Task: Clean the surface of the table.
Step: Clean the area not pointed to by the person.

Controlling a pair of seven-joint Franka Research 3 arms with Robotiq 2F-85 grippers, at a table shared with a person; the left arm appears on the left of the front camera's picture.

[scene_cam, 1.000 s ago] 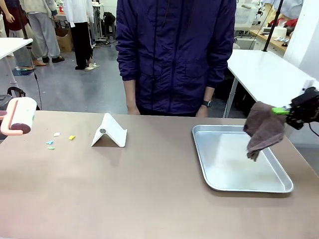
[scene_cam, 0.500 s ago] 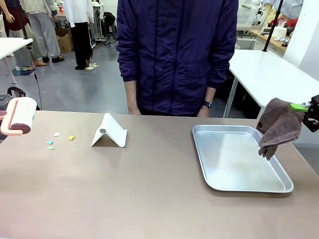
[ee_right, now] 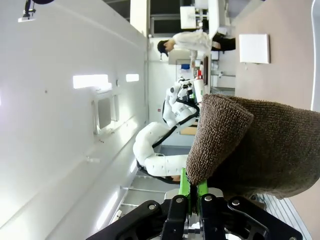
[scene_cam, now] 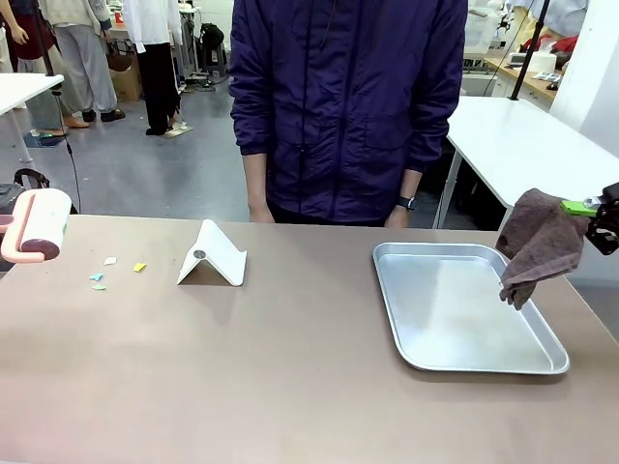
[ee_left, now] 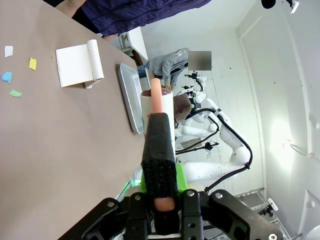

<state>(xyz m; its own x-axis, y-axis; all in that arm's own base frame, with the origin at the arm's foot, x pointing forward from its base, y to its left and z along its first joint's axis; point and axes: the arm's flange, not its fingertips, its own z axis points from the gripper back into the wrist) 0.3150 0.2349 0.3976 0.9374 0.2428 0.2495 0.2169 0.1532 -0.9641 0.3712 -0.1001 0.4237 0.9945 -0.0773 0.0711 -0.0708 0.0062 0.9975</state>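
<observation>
Right gripper [scene_cam: 583, 208] fingers pinch a brown cloth [scene_cam: 540, 244], which hangs by the tray [scene_cam: 484, 365] rim at 3 o'clock. Left gripper [ee_left: 160, 200] fingers clamp the lint roller [scene_cam: 39, 224] handle at the 9 o'clock edge. Tan table [scene_cam: 290, 377] fills the foreground. Paper scraps [scene_cam: 108, 275] lie at 9 o'clock of the white stand [scene_cam: 215, 257]. Person [scene_cam: 348, 106] stands at 12.

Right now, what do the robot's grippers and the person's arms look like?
Both the left gripper and the right gripper are black, built of jointed linkages with visible bolt heads, and their slim fingers are lined with bright green pads. The person's arms are covered by long dark purple jacket sleeves, with a dark watch on one wrist.
</observation>
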